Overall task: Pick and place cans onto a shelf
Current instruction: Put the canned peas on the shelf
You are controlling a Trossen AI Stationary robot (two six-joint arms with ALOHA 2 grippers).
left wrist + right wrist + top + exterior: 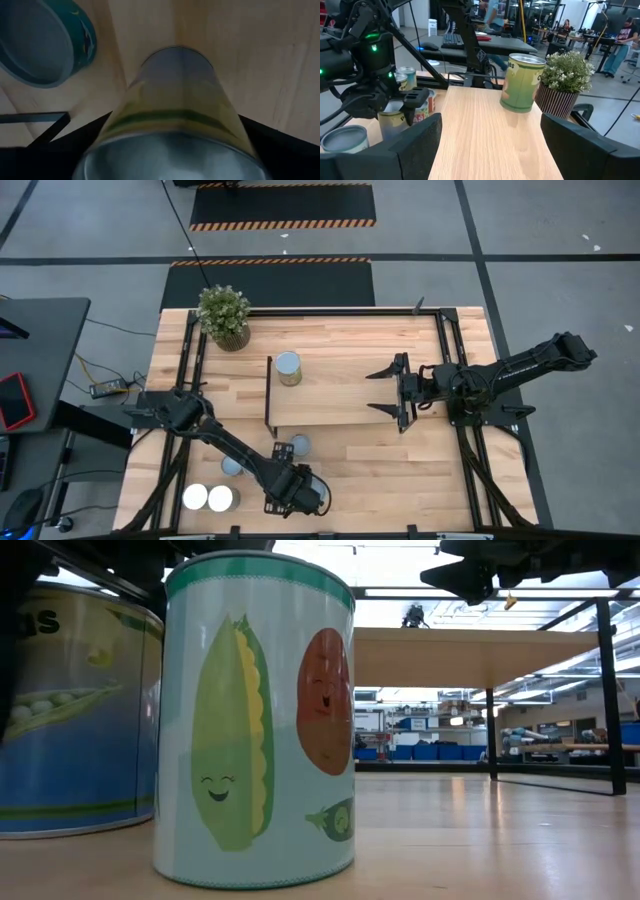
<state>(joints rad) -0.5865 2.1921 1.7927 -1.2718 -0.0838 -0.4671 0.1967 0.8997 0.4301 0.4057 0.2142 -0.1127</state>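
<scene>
My left gripper (298,488) is near the table's front edge and is closing on a yellow-green labelled can (175,110), which also shows in the right wrist view (391,125). My right gripper (385,392) hangs open and empty over the shelf's (340,385) right half. One olive-labelled can (288,368) stands upright on the shelf's left end. Loose cans stand on the table: two (299,444) (232,466) in front of the shelf and two white-topped ones (208,498) at the front left. My left gripper is closing on two opposite sides of its wall (120,125), one finger (75,142) on each side, near its top rim. The fingers come from above, pointing down. The can is upright below them. Its bottom stands on the table.
A potted plant (224,315) stands at the table's far left, beside the shelf. Black rod frames (269,395) rise at the shelf's short ends. A teal can (40,45) is close to the one between my left gripper's fingers. In the low view two big-looking cans (255,720) (80,710) stand close.
</scene>
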